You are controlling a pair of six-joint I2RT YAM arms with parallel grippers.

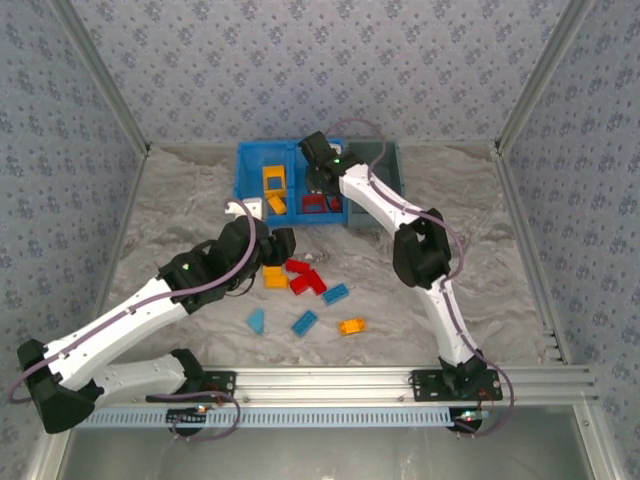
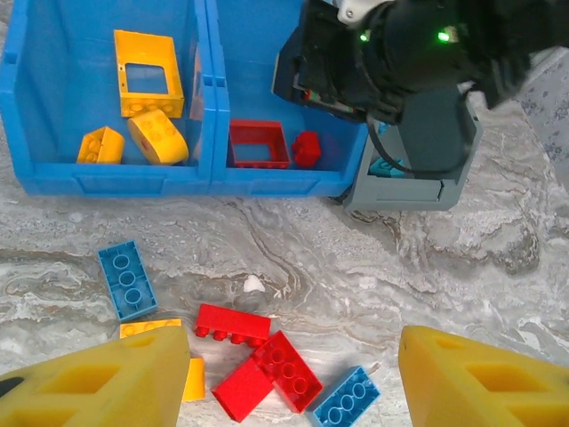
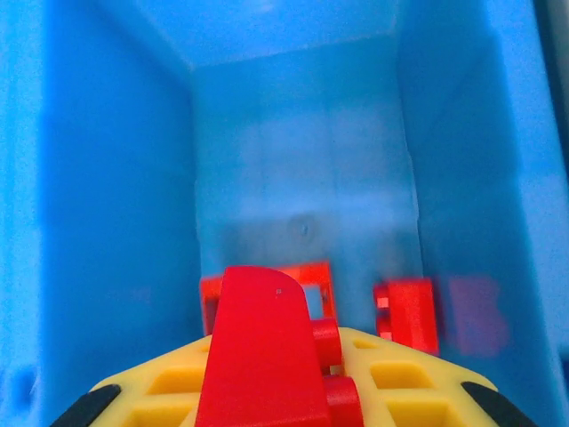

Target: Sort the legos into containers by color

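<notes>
My right gripper is shut on a red wedge lego, inside the right compartment of the blue container. Below it lie a red frame and a red block. The left compartment holds a yellow frame and two yellow bricks. My left gripper hangs open above three loose red legos on the table, with nothing between its yellow fingers. Blue bricks and a yellow one lie beside them.
The grey container stands against the blue one's right side, under the right arm, with a light-blue piece inside. Further blue legos and an orange one lie nearer the front rail.
</notes>
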